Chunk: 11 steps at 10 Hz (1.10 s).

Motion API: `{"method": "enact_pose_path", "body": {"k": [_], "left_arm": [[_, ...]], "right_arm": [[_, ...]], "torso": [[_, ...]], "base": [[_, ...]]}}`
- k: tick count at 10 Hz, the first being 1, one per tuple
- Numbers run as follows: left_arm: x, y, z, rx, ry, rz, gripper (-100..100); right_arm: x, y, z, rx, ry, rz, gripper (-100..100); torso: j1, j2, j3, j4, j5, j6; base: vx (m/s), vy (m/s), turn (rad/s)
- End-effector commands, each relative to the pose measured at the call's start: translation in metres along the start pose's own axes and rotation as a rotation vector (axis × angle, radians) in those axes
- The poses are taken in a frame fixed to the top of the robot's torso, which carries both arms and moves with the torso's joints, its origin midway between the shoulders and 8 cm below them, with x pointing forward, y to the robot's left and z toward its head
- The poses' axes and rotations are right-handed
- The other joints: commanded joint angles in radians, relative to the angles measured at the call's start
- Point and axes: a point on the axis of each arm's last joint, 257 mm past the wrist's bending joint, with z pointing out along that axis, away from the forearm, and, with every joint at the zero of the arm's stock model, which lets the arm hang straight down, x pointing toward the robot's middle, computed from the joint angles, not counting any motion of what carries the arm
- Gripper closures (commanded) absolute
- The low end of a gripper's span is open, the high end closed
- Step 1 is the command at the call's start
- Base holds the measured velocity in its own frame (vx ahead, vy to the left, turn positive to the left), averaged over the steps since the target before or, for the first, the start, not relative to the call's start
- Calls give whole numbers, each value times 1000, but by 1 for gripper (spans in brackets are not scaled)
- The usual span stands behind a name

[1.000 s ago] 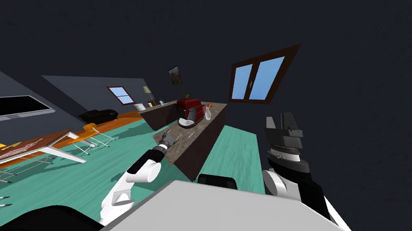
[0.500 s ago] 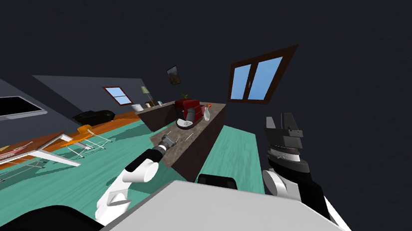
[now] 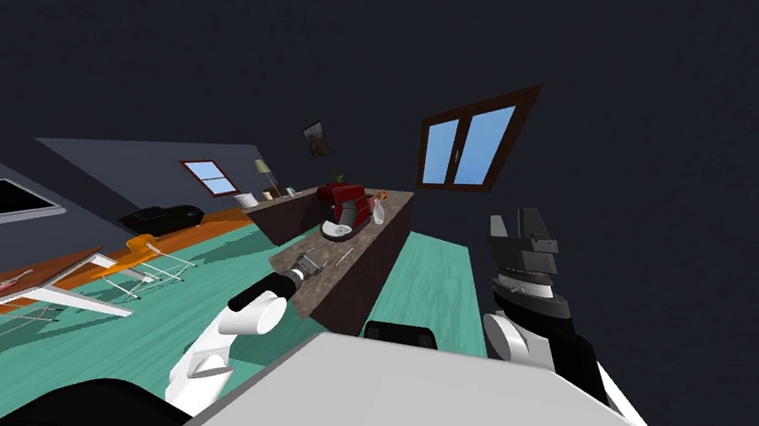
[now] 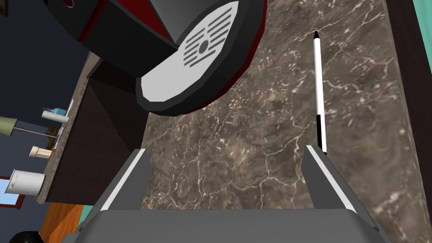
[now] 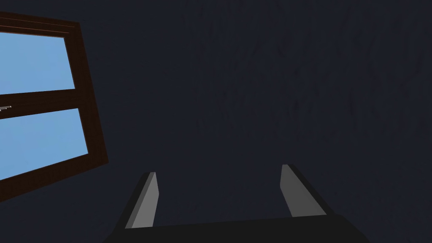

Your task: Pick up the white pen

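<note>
The left gripper [image 4: 226, 149] is out over the near end of a long worktop [image 4: 236, 139]. The worktop is brown with thin white lines, like stone. In the head view this worktop runs away from me toward 12 o'clock, and the left arm reaches to it at about 11 o'clock.

The left gripper's fingers [image 4: 135, 177] are spread wide apart. They are not holding anything, and the brown worktop shows between them.

The white pen [image 4: 319, 90] lies flat on the worktop. It is long and thin, with a black point at its far end and a black part at its near end. Looking along the fingers, the pen is at about 1 o'clock from the gripper and points nearly straight ahead. Its near end shows right by the tip of one finger. I cannot tell if they touch. The pen is in line with that finger, not in the gap between the two.

A big red and black machine [image 4: 190, 71] with a round white base full of slots stands at about 11 o'clock from the gripper, well apart from the pen.

The right gripper [image 3: 519, 225] is held up at my 1 o'clock, away from the worktop. Its fingers [image 5: 145, 198] are spread apart too and hold nothing.
</note>
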Motion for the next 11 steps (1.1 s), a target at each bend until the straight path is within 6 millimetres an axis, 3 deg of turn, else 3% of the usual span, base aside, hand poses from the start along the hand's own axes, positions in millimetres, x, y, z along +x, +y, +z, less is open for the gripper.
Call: {"method": "enact_pose_path", "body": {"k": [1, 11], "left_arm": [[-9, 9, -1, -39, -33, -25, -100], [-59, 47, -19, -246, -226, -219, -100]], "right_arm": [[0, 0, 0, 0, 0, 0, 0], [0, 0, 0, 0, 0, 0, 0]], "torso": [[0, 0, 0, 0, 0, 0], [1, 0, 0, 0, 0, 0]], "base": [[42, -5, -34], [44, 1, -42]]}}
